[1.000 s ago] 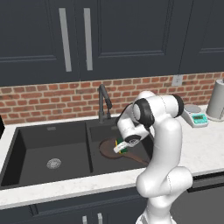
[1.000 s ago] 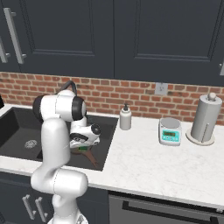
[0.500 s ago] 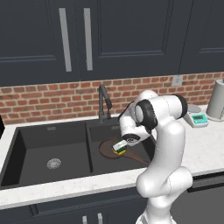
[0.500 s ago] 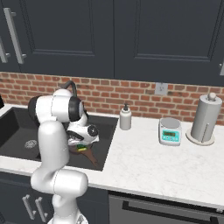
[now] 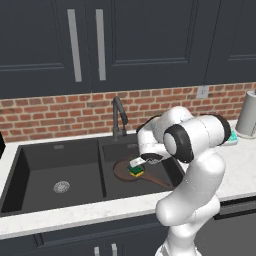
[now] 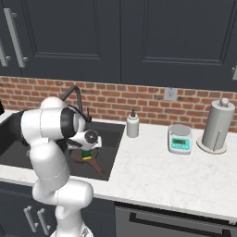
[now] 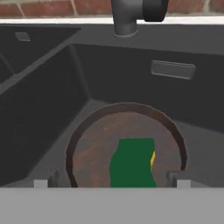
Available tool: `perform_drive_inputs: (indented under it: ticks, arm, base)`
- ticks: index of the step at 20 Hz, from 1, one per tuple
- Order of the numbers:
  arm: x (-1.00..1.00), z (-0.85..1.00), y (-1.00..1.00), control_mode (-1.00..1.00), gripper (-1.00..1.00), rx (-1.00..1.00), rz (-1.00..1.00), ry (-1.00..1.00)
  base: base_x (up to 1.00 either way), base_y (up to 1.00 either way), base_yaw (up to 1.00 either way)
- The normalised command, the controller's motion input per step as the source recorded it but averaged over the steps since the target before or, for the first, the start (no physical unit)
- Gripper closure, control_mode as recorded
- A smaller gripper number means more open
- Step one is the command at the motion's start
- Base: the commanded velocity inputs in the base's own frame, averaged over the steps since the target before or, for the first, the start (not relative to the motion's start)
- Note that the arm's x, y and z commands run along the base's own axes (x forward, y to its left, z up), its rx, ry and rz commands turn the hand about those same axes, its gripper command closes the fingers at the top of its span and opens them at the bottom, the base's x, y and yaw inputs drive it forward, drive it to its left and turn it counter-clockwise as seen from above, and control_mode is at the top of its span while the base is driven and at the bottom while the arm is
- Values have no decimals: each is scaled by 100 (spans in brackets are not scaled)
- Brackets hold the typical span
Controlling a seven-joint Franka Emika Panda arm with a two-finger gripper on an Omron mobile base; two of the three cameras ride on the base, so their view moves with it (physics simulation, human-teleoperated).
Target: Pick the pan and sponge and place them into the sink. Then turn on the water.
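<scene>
The reddish-brown pan lies in the right basin of the black sink, its thin handle pointing toward the front. The sponge rests inside the pan, green face up. My gripper hovers just above the sponge, open, with nothing between its fingers. In the hand view the two fingertips stand wide apart on either side of the sponge over the pan's rim. The dark gooseneck faucet stands behind the basins. No stream runs from it.
On the counter right of the sink stand a white soap bottle, a small teal kitchen scale and a paper towel roll. A brick backsplash and dark cabinets rise behind. The left basin has a round metal drain.
The gripper has opened and let go of the sponge, which now lies in the pan. The hand has lifted slightly above it.
</scene>
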Motion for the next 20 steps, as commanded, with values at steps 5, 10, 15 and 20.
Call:
perform_drive_inputs:
  ticks: [5,10,15,20]
  arm:
    - [-31,60,-16,-100,-100,0,-6,-10]
    - [-9,60,-4,-100,-100,0,-1,-17]
    - [0,49,0,-100,-100,0,0,-22]
    - [0,17,-7,-100,-100,0,0,-22]
  base:
    - [0,0,0]
    - [0,0,0]
    - [0,0,0]
    - [0,0,0]
